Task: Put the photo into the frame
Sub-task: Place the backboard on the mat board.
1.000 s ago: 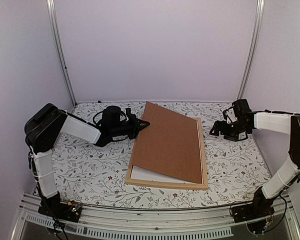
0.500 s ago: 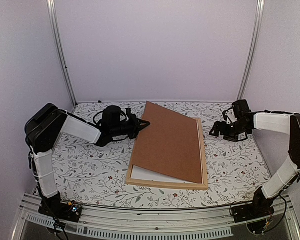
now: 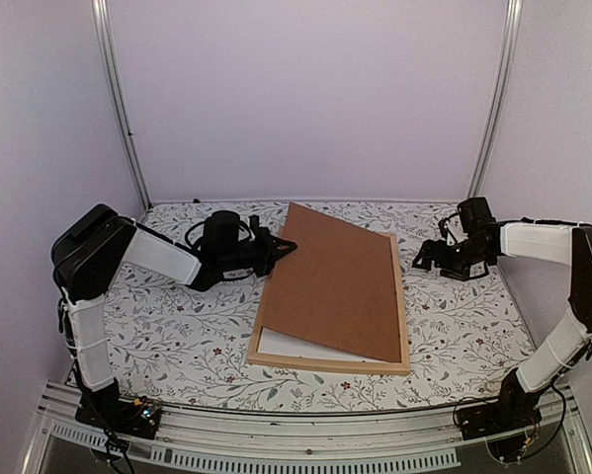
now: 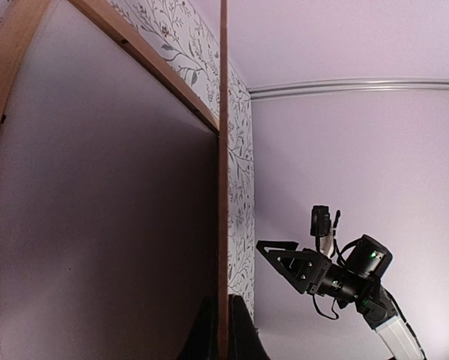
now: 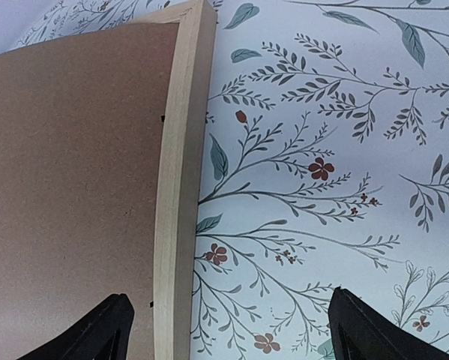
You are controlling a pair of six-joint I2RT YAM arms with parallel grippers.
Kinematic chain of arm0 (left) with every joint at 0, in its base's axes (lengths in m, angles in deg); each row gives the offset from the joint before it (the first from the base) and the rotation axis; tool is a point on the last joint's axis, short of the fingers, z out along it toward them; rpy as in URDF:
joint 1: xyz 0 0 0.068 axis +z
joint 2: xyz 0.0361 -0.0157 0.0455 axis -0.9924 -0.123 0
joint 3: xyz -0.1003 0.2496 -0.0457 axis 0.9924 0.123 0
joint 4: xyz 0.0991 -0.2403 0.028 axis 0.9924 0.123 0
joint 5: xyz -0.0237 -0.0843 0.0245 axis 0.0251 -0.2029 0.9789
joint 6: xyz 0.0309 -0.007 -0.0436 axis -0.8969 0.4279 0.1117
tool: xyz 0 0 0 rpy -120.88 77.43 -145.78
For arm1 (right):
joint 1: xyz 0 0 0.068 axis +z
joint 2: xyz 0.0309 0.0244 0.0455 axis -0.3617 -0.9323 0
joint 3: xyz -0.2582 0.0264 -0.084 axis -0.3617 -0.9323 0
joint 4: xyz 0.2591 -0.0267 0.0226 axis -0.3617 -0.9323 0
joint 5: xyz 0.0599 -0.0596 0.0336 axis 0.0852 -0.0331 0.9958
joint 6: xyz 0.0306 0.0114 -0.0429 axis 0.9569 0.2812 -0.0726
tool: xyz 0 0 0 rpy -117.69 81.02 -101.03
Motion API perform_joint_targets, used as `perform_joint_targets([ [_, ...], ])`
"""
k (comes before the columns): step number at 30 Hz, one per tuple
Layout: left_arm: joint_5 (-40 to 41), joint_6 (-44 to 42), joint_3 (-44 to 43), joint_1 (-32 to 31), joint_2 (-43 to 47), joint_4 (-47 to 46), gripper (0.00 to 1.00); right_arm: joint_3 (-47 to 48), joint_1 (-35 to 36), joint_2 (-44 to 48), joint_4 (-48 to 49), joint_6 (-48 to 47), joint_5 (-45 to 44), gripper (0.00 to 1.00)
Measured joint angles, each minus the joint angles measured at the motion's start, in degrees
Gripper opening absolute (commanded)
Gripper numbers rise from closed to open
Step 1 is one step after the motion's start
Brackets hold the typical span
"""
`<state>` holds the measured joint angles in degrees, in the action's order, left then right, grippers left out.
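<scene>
The light wood frame lies flat in the middle of the table. A brown backing board rests tilted over it, its left edge raised. My left gripper is shut on that raised edge; in the left wrist view the board's thin edge runs up from between the fingers. A white sheet shows inside the frame under the board's near left corner; I cannot tell whether it is the photo. My right gripper hangs open beside the frame's right rail, holding nothing.
A floral cloth covers the table. Pale walls with metal uprights close off the back and sides. The right gripper also shows in the left wrist view, beyond the board.
The left wrist has shifted slightly, still gripping the board's edge. The board, the frame and the right arm stay almost where they were.
</scene>
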<state>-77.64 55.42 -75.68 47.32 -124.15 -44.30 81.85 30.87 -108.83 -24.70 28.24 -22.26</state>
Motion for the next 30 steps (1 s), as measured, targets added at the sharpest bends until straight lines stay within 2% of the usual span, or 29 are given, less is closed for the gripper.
perform_joint_targets([
  [5,0.0,0.2,-0.1,-0.1,0.0,-0.1,0.12,0.0,0.0,0.0,0.0,0.0,0.0,0.94],
  [12,-0.4,-0.3,-0.2,-0.3,0.0,0.6,0.42,0.0,0.0,0.0,0.1,0.0,0.1,0.94],
  [14,-0.5,-0.9,-0.2,-0.4,0.0,1.3,0.47,0.0,0.0,0.0,0.1,0.0,0.1,0.94],
  [19,-0.8,-2.9,-1.1,-0.4,0.0,4.4,0.56,0.0,0.0,0.0,0.4,0.0,0.3,0.94],
  [30,-1.3,-10.2,-6.8,-0.7,0.0,16.8,0.64,-0.3,0.0,-0.9,1.2,0.0,1.2,0.94],
])
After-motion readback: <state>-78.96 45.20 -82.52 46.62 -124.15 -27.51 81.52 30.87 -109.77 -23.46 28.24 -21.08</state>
